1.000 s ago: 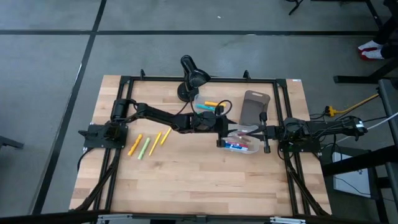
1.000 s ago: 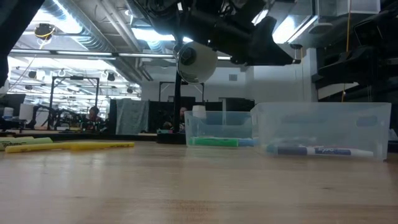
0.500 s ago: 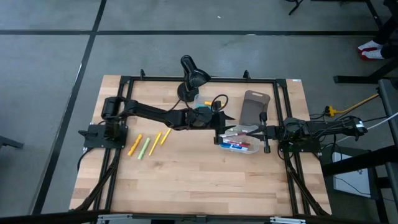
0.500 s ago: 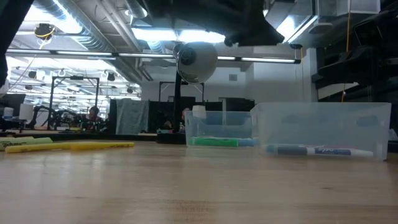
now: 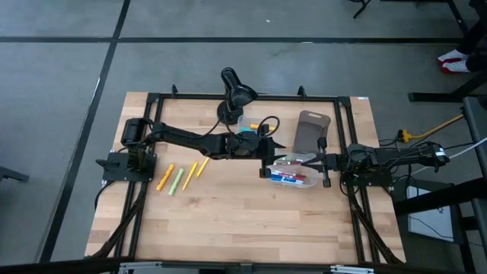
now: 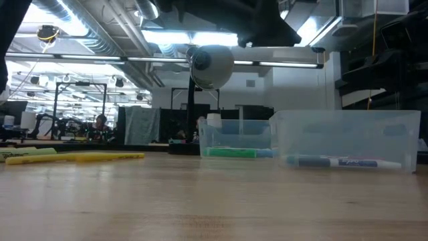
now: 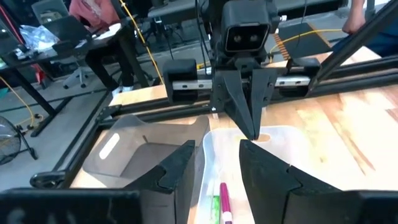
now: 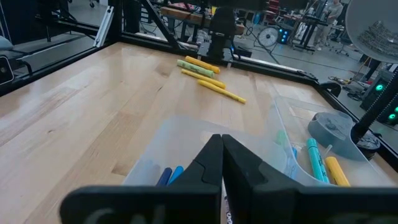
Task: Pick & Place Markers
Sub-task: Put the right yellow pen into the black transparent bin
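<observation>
now the left gripper (image 7: 214, 165) hangs over the clear bin (image 7: 283, 140), fingers apart with nothing visibly between them; a pink marker (image 7: 224, 202) lies in the bin below. better to lift straight clear before swinging toward the yellow and green markers (image 5: 181, 176) on the bare wood. the right gripper (image 8: 221, 163) waits pinched together above the bin's rim. compared with a second ago, the left arm has risen a little over the bin.
</observation>
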